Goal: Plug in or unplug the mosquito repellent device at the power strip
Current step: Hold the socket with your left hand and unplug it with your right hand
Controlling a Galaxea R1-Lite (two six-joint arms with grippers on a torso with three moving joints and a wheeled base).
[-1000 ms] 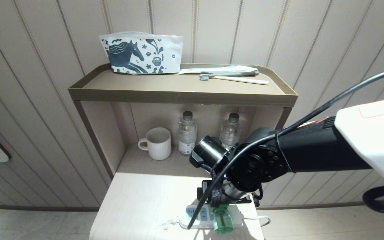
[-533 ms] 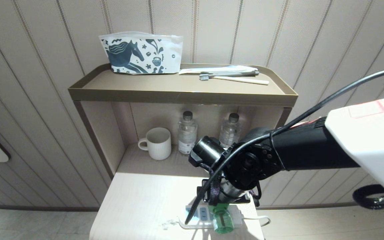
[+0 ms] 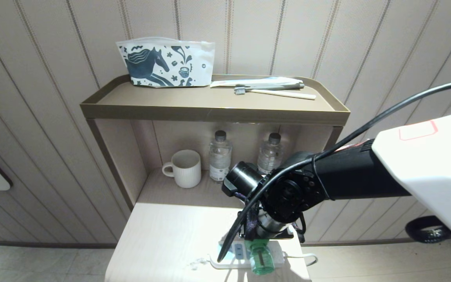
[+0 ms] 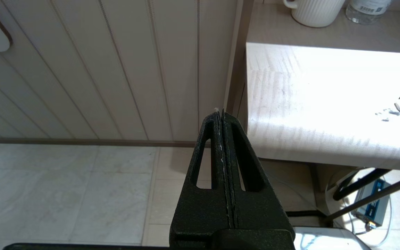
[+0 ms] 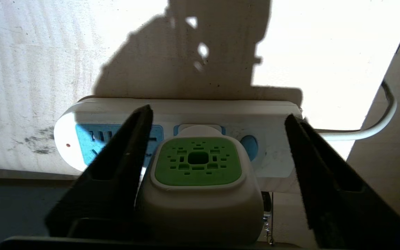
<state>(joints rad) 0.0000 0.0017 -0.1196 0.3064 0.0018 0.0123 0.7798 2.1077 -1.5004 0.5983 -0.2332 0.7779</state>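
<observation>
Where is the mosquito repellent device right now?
The mosquito repellent device sits on the power strip at the near edge of the light table, low centre in the head view, between the open fingers of the right end effector.

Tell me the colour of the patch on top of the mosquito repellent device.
Green, with small cut-out slots, on the mosquito repellent device; clearest in the right wrist view.

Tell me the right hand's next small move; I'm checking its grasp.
Probably close further: the right hand straddles the white, green-topped mosquito repellent device, plugged into the flat white power strip, with one finger clearly apart from it.
</observation>
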